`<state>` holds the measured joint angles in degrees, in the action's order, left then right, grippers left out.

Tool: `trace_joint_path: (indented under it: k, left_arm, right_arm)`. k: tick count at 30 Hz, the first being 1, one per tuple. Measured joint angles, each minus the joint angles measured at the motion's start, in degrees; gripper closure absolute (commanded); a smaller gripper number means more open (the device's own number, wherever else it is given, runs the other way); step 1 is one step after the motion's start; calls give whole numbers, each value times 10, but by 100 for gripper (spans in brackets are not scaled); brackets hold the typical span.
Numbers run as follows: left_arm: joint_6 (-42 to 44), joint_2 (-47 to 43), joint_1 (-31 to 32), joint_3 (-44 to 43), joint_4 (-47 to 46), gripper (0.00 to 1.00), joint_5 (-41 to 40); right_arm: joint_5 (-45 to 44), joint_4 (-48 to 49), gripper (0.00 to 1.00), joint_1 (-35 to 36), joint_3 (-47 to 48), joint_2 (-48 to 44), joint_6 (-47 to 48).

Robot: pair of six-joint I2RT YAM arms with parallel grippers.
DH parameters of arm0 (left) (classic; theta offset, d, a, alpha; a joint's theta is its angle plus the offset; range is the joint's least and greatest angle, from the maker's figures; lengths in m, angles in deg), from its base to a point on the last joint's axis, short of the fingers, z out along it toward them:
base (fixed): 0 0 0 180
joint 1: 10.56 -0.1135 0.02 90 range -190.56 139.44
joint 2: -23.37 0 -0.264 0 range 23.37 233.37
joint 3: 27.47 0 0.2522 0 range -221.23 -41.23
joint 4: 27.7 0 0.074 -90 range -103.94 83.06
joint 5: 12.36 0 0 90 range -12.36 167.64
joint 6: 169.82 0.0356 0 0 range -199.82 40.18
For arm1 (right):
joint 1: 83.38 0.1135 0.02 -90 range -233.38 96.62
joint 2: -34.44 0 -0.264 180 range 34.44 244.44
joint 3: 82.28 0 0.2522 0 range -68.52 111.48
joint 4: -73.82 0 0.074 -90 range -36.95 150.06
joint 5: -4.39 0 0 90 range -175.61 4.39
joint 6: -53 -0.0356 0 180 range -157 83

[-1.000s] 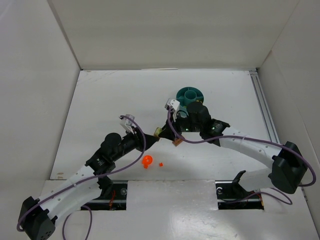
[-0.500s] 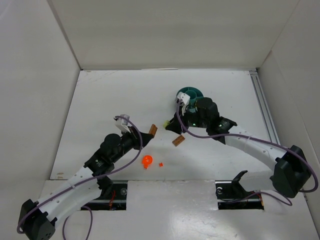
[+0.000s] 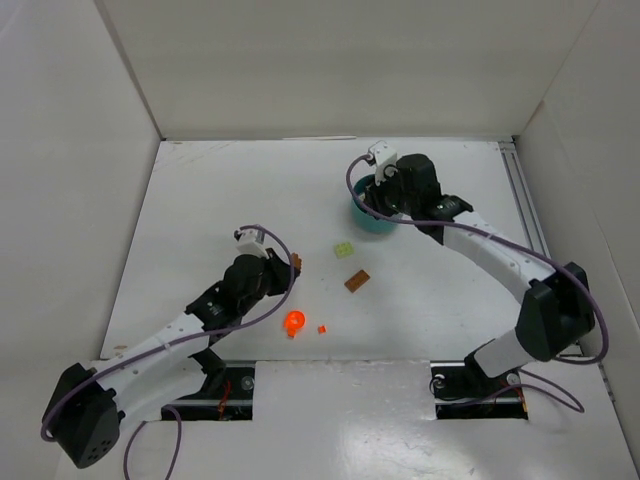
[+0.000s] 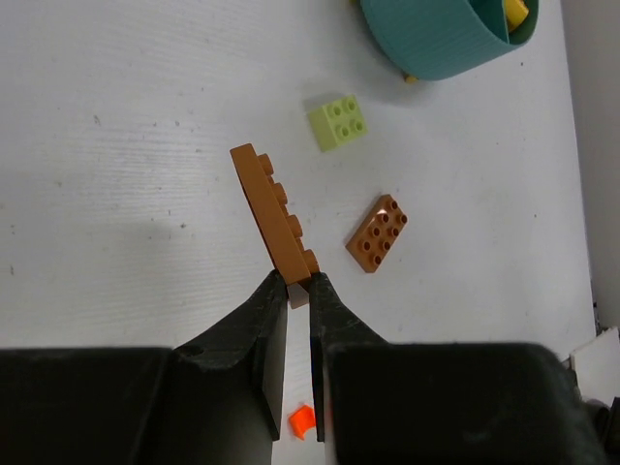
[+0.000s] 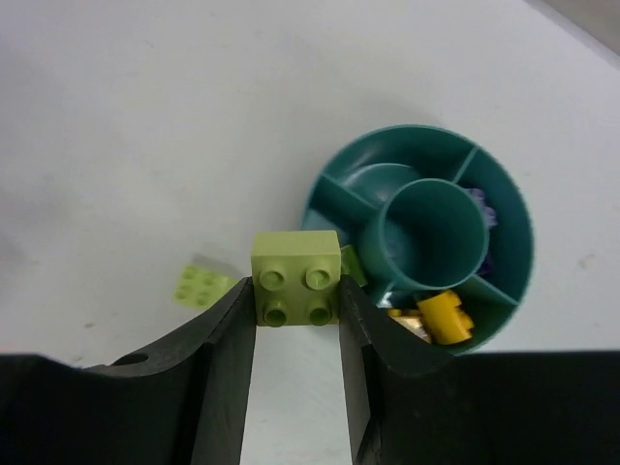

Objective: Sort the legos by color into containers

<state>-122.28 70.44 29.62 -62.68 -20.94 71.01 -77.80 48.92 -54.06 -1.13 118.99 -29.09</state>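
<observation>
Right arm has swung back to the teal tub (image 5: 418,132); right claw (image 5: 295,291) pinches a pale green brick (image 5: 295,276) just beside the rim. Left claw (image 4: 298,289) pinches a long brown brick (image 4: 271,205) by one end, above the tabletop (image 4: 116,194). Next: drop green into the near wedge, where a green piece seems to lie.

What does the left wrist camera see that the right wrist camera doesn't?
Only the left wrist: the left tool pinching a long brown brick, a second brown brick lying flat, and an orange bit. Only the right wrist: the right tool holding a square pale green brick, and the centre ring. Both: the teal tub and the flat pale green brick lying loose.
</observation>
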Motion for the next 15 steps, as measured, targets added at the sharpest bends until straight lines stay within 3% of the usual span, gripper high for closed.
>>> trace_joint_path:
  k: [7,15]
  left_arm:
    - [5,20,-2,-26,-5,100,-19]
    - [12,33,-6,-30,-4,100,-29]
  right_arm:
    - [-96,-33,82,0,59,108,58]
    - [-173,-48,78,26,71,138,71]
